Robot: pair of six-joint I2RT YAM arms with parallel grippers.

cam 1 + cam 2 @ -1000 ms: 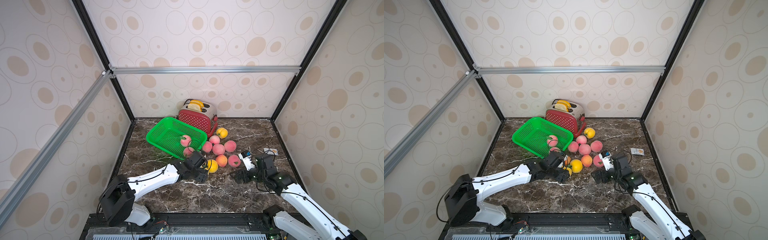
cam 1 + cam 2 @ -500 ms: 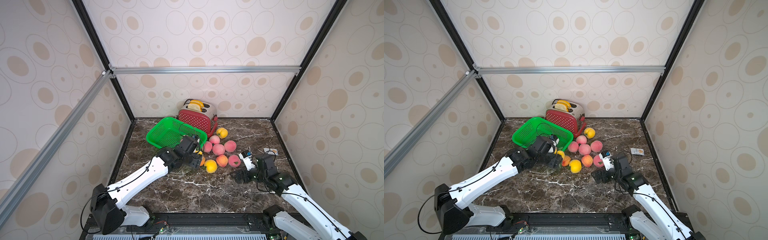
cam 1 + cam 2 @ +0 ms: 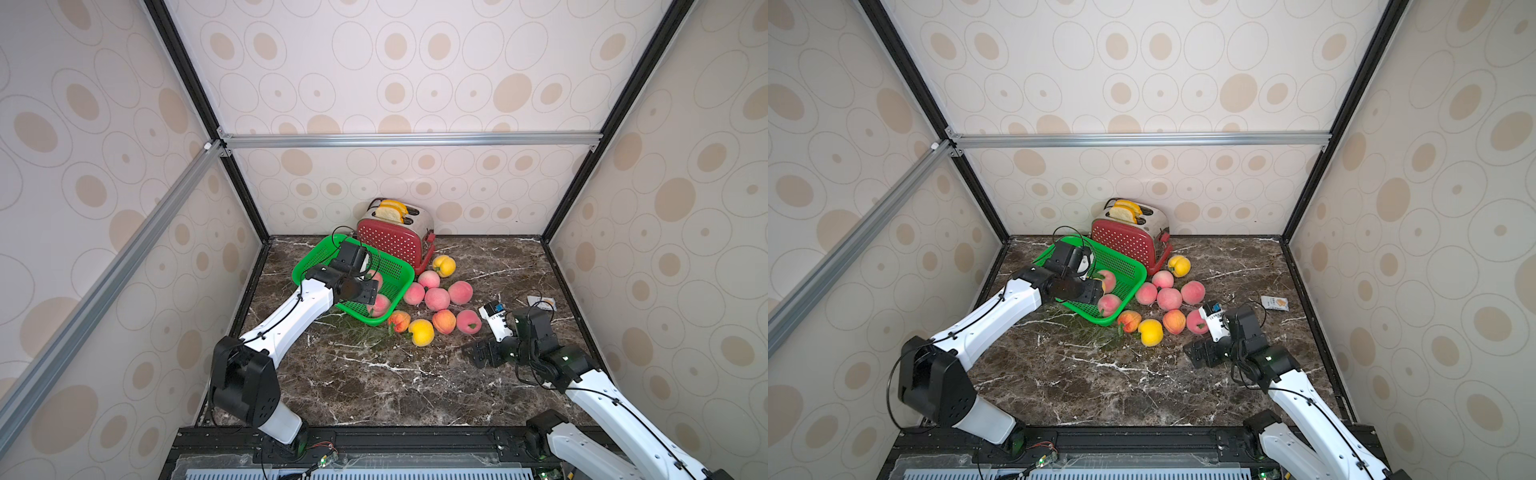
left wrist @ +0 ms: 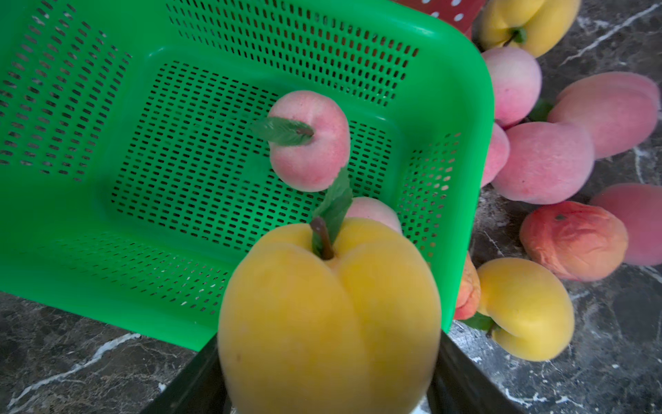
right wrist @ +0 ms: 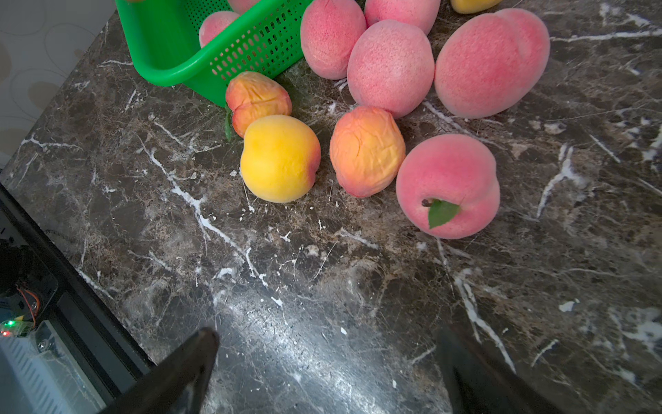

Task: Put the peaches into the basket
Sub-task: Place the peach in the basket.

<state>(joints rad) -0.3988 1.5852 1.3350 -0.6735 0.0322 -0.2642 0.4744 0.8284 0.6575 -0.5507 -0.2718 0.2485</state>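
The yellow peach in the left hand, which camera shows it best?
The left wrist view: the yellow peach fills the foreground, stem and leaf visible, over the green basket. In both top views the left hand hides nearly all of it. The right wrist view gives no clear look.

Marble table: peaches, basket (toaster behind).

Two peaches in basket, yellow peach gripped, others beside
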